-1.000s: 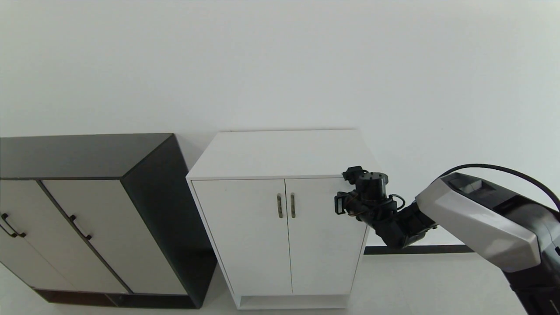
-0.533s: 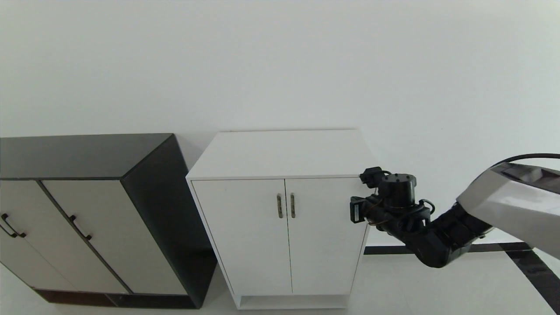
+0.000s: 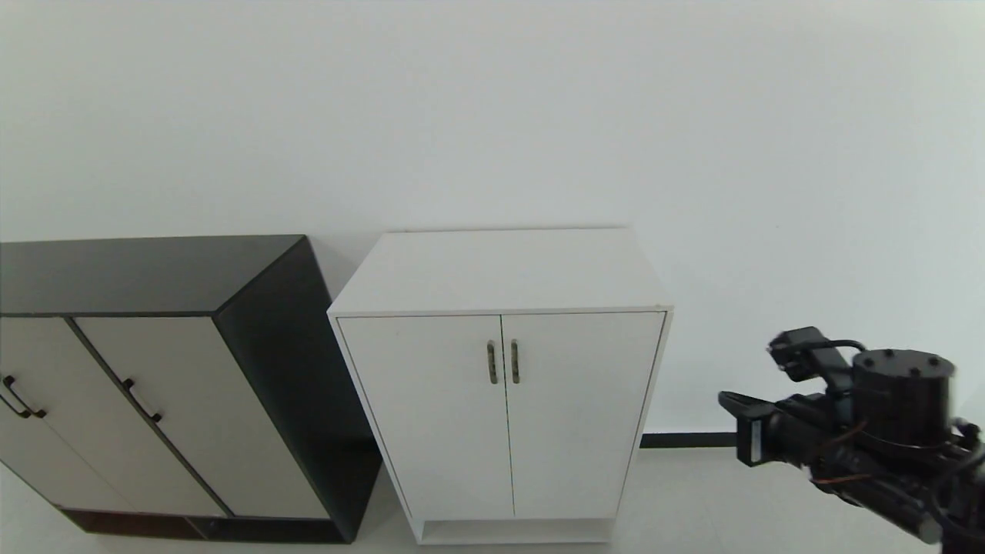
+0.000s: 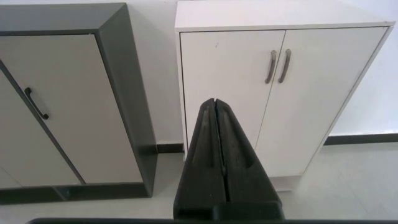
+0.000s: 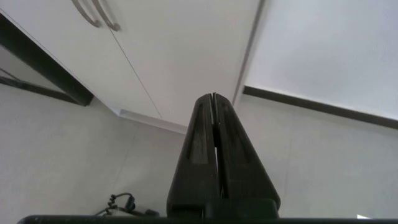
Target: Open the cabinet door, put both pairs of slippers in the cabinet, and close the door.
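- Room: plain white wall (image 3: 492, 115), pale floor (image 3: 692, 500), dark baseboard strip (image 3: 685, 440) along the foot of the wall.
- Right gripper (image 5: 213, 96): fingers pressed flat together, nothing between them. It sits low, off the white cabinet's right side and well apart from it, pointing towards the cabinet's lower right corner.
- Left gripper (image 4: 215, 102): also closed tight and empty, held back from the cabinet front, facing it squarely.
- White cabinet (image 3: 500, 269): stands against the wall with both doors shut flush. The right door (image 3: 577, 408) and left door (image 3: 423, 408) meet at a centre seam.
- Right handle (image 3: 515, 362) and left handle (image 3: 492, 362): two slim upright bars just beside each other on either side of the seam, in the upper half.
- Dark cabinet (image 3: 269, 369): stands just to the left and is shut. It is not the target.
- Judgement: with the doors shut the inside is hidden, so I cannot tell whether any slippers are already stored. I treat drawing the right arm back from the cabinet as the step in hand.
- Method: part the fingers before the approach.
- Method: take one bar only, from the side away from the seam, so the neighbouring bar is not caught.
- Method: pull along the door's arc about its outer hinge, not straight back.
- Risk: a slim bar may slip from a shallow pinch, so seat it deep between the pads.
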You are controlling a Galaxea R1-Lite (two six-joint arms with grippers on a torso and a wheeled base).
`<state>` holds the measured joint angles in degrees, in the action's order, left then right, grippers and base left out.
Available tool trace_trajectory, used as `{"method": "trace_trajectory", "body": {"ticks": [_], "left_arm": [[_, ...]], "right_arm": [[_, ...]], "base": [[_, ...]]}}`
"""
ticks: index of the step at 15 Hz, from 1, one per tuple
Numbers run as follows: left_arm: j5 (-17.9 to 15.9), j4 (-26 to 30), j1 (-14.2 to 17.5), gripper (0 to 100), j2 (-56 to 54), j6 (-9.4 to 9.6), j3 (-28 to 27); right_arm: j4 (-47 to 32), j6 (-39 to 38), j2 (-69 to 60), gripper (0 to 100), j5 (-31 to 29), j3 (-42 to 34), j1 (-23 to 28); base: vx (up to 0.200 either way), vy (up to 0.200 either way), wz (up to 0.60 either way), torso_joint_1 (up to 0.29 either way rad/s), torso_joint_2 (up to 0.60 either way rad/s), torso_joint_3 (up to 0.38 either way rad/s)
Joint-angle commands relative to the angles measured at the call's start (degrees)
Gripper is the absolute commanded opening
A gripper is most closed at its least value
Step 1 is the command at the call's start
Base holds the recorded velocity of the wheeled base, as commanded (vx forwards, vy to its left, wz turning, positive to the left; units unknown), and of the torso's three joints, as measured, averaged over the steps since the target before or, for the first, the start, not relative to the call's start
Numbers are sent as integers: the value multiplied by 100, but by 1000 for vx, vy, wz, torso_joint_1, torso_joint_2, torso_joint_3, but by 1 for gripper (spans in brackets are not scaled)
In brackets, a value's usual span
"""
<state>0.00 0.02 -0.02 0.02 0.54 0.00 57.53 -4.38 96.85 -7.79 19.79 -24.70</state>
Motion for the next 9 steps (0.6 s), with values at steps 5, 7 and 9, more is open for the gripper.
{"method": "trace_trajectory", "body": {"ticks": [5, 7, 9], "left_arm": [[18, -2, 2, 0, -2, -1, 0], [18, -2, 2, 0, -2, -1, 0], [18, -2, -6, 0, 6, -1, 0]], "right_arm": [[-725, 60, -3199, 0, 6, -1979, 1055], [-2378, 86, -4667, 0, 14, -1794, 1213], [-3731, 95, -5678, 0, 14, -1451, 1213]], "base": [[0, 0, 0, 0, 0, 0], [0, 0, 0, 0, 0, 0], [0, 0, 0, 0, 0, 0]]}}
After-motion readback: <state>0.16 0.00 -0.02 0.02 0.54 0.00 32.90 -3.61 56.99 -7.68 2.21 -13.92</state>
